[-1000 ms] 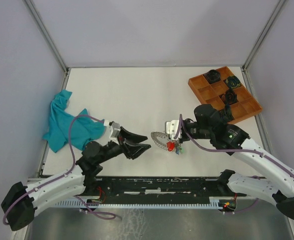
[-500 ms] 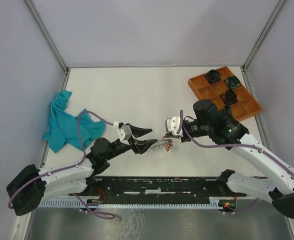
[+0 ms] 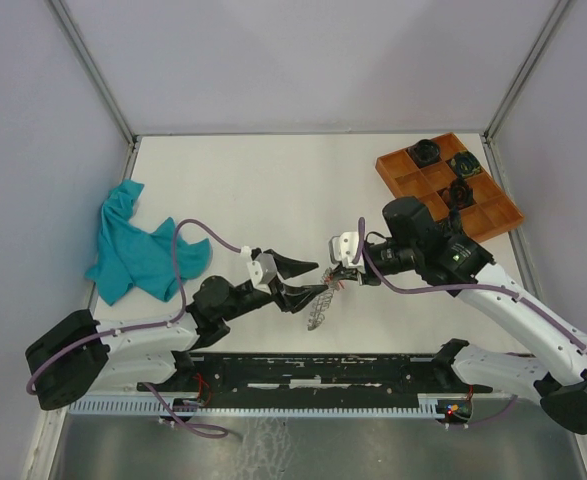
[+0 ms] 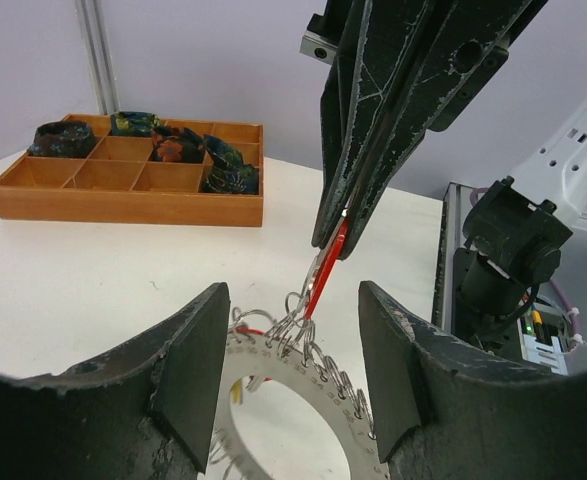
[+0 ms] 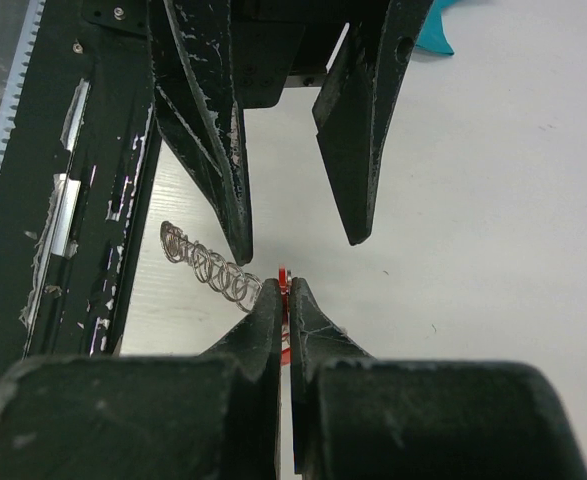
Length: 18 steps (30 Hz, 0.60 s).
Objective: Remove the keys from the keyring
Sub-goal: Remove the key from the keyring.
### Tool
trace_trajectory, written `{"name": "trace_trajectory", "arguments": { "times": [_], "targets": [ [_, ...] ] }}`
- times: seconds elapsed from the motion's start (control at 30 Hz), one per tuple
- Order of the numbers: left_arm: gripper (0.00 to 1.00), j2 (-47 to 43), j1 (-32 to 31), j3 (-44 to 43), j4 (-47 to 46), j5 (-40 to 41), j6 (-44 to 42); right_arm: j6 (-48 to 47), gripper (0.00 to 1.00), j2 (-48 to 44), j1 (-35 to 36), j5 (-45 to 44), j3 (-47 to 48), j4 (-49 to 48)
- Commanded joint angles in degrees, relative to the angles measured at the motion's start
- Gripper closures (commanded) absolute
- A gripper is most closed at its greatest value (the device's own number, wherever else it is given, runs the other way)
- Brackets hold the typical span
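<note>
Coiled silver keyring (image 4: 308,378) hangs tilted above the table from a red-tagged key (image 4: 326,272).

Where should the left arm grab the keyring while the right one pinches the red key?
Probably the coiled band of the keyring just below the red key, from the left arm's side. The ring hangs from that key, pinched in the right gripper, and the left gripper has its jaws open just short of that arc, so it must move in before closing.

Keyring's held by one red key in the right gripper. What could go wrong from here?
The right gripper pinches only the red key, so a tug may slip it free. The left gripper stands open just short of the keyring beside bunched loops; moving in and closing may catch loops, not the ring.
</note>
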<state>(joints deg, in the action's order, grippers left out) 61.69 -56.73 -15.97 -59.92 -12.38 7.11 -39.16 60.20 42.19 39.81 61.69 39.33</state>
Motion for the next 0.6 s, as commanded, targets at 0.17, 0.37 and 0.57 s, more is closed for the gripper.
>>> {"name": "trace_trajectory", "arguments": {
  "times": [0.17,0.37,0.57],
  "targets": [
    [0.39,2.2,-1.7,-3.4,-3.4,2.6,-3.7,2.3,0.99,-0.2,-0.8,3.9,2.7,-3.6],
    [0.44,3.1,-2.3,-3.8,-3.6,4.2,-3.8,3.5,0.99,0.2,-0.9,4.4,2.5,-4.4],
    [0.52,4.3,-2.5,-4.4,-3.1,4.2,-3.7,3.8,0.99,0.2,-0.9,4.4,2.3,-4.6]
  ]
}}
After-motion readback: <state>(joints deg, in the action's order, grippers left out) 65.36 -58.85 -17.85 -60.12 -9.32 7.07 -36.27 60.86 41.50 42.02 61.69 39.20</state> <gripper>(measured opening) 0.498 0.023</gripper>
